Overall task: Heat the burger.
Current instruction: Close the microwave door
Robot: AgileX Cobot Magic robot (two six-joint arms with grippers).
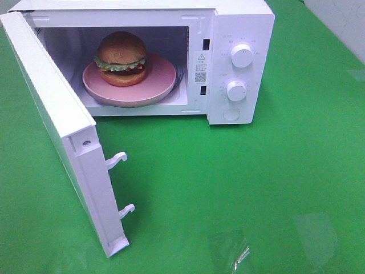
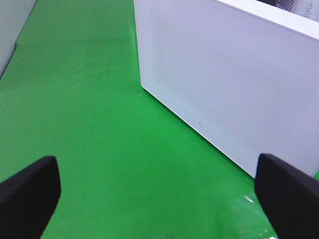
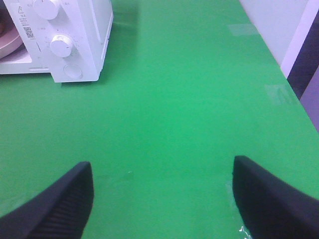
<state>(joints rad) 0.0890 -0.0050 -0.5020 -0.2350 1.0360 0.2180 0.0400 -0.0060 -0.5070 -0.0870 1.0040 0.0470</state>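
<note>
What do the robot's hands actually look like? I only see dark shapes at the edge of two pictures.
Each hand has two black, matte fingers with rounded tips. On the left hand they look dull and finely grained. On the right hand one finger shows fine ridges across its surface. No cables, markings or arm parts show in any view.

The high camera looks down at the microwave (image 1: 245,34) from the near side. The left wrist camera faces its open door (image 2: 224,74) closely. The right wrist camera sees its control panel (image 3: 65,45) from farther right.
</note>
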